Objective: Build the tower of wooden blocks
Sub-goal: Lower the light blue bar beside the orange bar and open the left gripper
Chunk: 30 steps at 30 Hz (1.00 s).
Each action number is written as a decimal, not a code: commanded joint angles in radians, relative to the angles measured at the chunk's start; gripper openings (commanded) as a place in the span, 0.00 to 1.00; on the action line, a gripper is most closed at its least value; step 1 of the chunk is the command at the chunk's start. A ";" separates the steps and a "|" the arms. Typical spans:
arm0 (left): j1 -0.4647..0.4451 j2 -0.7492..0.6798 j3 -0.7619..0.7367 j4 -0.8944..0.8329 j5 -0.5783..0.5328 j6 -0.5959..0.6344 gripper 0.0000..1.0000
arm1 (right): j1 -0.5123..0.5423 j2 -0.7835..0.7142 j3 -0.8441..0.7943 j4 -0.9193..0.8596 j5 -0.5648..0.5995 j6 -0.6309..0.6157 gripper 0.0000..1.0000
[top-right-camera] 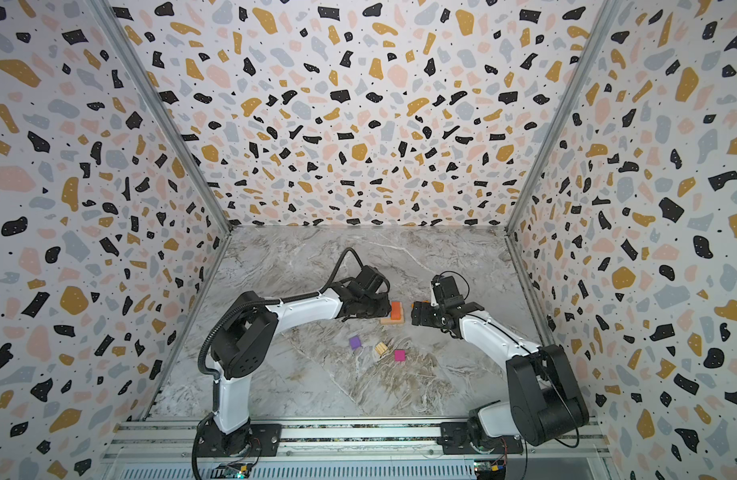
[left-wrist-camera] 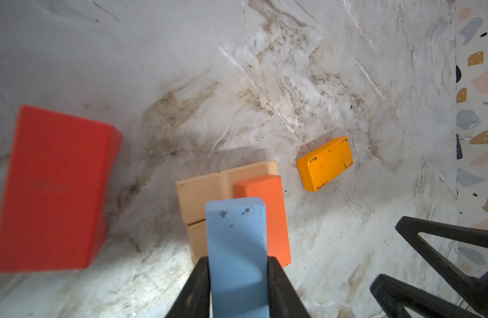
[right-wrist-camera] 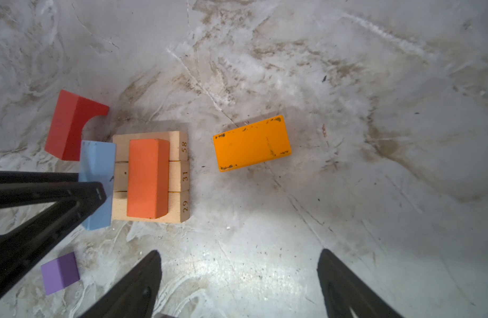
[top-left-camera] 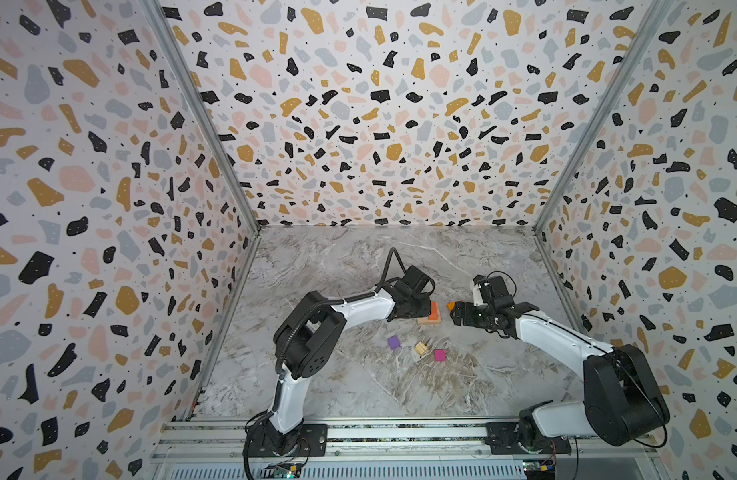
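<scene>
The left gripper (left-wrist-camera: 237, 261) is clamped on the light blue block (left-wrist-camera: 236, 242), its two black fingers (left-wrist-camera: 198, 286) pressing the block's long sides; it holds the block over the left edge of the tan base (right-wrist-camera: 179, 176), just beside the orange-red block (right-wrist-camera: 148, 179), and I cannot tell whether the blue block touches the wood under it; the wood block tower so far is this base of three tan oblongs lying side by side on the marble table (top-left-camera: 358, 266), with the orange-red block laid flat across them; the right gripper (right-wrist-camera: 239, 253) hangs with its jaws spread wide and grasping nothing, near the yellow-orange block (right-wrist-camera: 251, 143), which lies flat beside the base but apart from it; a red block (right-wrist-camera: 69, 124) with a curved notch lies on the base's other side; nearer the arm mounts, the purple cube (top-left-camera: 394, 342), tan cube (top-left-camera: 420, 349) and magenta cube (top-left-camera: 439, 355) sit loose in a row, apart from one another.
</scene>
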 commanded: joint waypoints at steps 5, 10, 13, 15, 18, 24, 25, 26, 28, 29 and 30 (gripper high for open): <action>-0.007 0.027 0.021 0.027 -0.013 -0.007 0.33 | -0.004 -0.023 -0.004 -0.015 -0.007 -0.016 0.90; -0.006 0.033 0.030 0.027 -0.016 -0.006 0.33 | -0.006 -0.024 -0.007 -0.014 -0.008 -0.017 0.89; -0.006 0.037 0.033 0.029 -0.014 -0.008 0.33 | -0.008 -0.026 -0.008 -0.015 -0.008 -0.019 0.89; -0.006 0.042 0.035 0.029 -0.009 -0.008 0.33 | -0.007 -0.025 -0.008 -0.015 -0.010 -0.019 0.89; -0.006 0.044 0.034 0.032 -0.008 -0.010 0.33 | -0.009 -0.030 -0.011 -0.015 -0.007 -0.021 0.89; -0.007 0.041 0.032 0.033 -0.010 -0.013 0.37 | -0.009 -0.032 -0.012 -0.012 -0.011 -0.021 0.89; -0.005 0.042 0.031 0.033 -0.010 -0.012 0.38 | -0.009 -0.031 -0.012 -0.012 -0.013 -0.022 0.89; -0.006 0.042 0.031 0.033 -0.009 -0.013 0.40 | -0.009 -0.030 -0.012 -0.011 -0.014 -0.021 0.89; -0.006 0.041 0.032 0.033 -0.009 -0.013 0.41 | -0.009 -0.030 -0.012 -0.011 -0.015 -0.020 0.89; -0.006 0.041 0.031 0.032 -0.009 -0.014 0.41 | -0.009 -0.030 -0.012 -0.011 -0.015 -0.023 0.89; -0.006 0.041 0.032 0.031 -0.009 -0.014 0.41 | -0.009 -0.033 -0.012 -0.011 -0.014 -0.022 0.88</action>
